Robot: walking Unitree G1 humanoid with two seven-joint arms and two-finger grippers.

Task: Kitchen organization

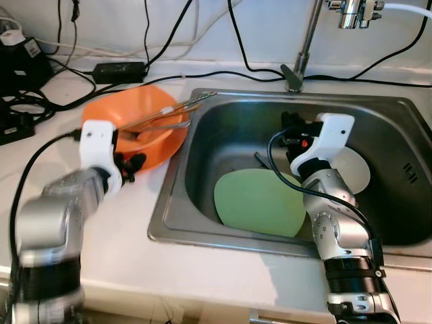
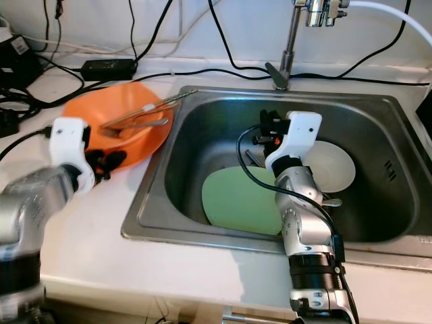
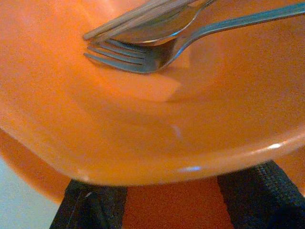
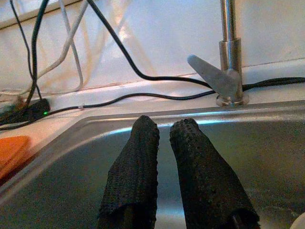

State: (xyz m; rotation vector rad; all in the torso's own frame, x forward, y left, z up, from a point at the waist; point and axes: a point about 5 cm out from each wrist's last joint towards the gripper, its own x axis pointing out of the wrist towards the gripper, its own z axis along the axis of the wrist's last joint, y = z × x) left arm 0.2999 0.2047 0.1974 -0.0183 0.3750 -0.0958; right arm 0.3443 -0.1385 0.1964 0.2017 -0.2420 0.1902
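two silver arms reach over a white tabletop [image 1: 115, 236] with a steel sink [image 1: 202, 108] let into it. the left gripper [image 1: 129, 164] sits at the near rim of an orange bowl [image 1: 145, 101] that stands on the tabletop just left of the sink, its far side overlapping the sink's edge. in the left wrist view the two black fingers [image 3: 90, 207] lie spread apart beneath the bowl's rim, one at each side, with the orange underside between them; whether they press on the bowl cannot be told. inside the bowl lie a fork [image 3: 138, 57], a spoon [image 3: 157, 31] and a pair of chopsticks [image 3: 128, 19], their handles pointing toward the sink and jutting past the bowl's rim. the right gripper [image 4: 164, 136] hangs over the sink, above its rim; its fingers [image 4: 136, 167] are drawn nearly together, a thin gap between them, with nothing gripped. on the sink floor a light green plate [image 1: 260, 202] lies flat near the front wall, and a white plate [image 2: 334, 165] lies beside it to the right, partly hidden by the right arm. a faucet [image 1: 300, 61] rises behind the sink's rear rim. black cables [image 1: 223, 71] run along the tabletop at the back, and a black power adapter [image 1: 118, 69] lies behind the bowl.
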